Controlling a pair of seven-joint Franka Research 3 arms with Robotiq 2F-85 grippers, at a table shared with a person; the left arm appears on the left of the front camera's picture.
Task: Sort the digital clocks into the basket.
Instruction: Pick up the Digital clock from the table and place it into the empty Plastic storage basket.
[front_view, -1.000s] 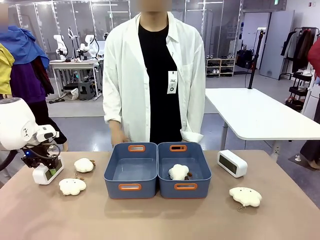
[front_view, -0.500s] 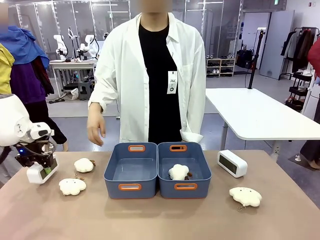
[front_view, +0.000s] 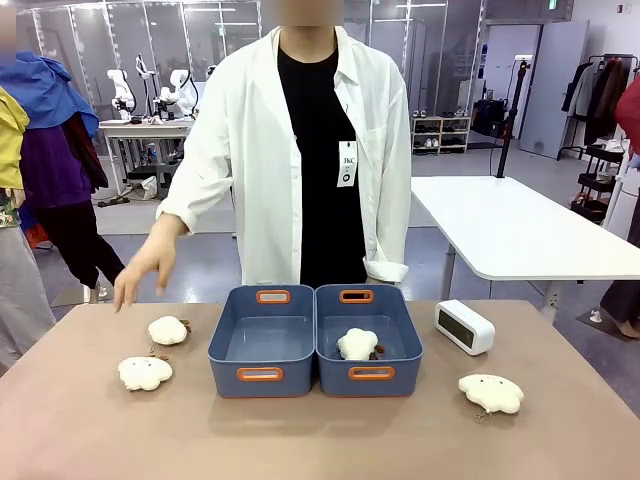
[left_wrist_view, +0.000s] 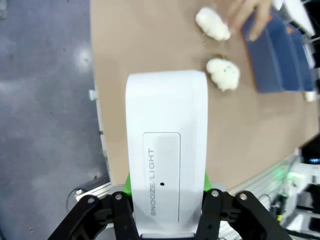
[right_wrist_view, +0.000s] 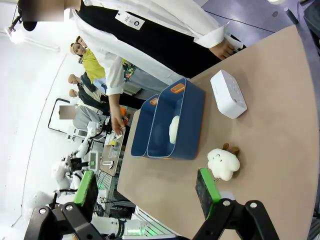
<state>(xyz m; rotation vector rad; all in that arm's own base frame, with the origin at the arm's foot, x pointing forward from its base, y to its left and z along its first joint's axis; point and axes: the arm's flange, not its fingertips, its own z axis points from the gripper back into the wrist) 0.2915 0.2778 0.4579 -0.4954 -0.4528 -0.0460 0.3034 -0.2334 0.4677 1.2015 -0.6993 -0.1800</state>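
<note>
My left gripper (left_wrist_view: 167, 202) is shut on a white digital clock (left_wrist_view: 167, 150) with "SNOOZE/LIGHT" printed on its top, held high over the table's left edge. A second white clock (front_view: 464, 326) with a dark screen stands on the table right of the bins, seen as clock (right_wrist_view: 228, 93) from my right wrist. Two alike dark-blue bins stand side by side; I cannot tell which is the basket. The left bin (front_view: 262, 372) is empty and the right bin (front_view: 370, 373) holds a cream plush. My right gripper (right_wrist_view: 147, 187) hangs open above the table's right end, holding nothing.
Cream plush toys lie left of the bins (front_view: 168, 330) (front_view: 145, 373) and at the front right (front_view: 490, 392). A person in a white shirt stands at the far side, with one hand (front_view: 135, 278) stretched over the table's left part. Bare floor (left_wrist_view: 45, 100) lies beyond the table's left edge.
My left arm has carried the clock leftward and out of the front view. The person's hand has risen from behind the bins and swung out to the left over the table.
</note>
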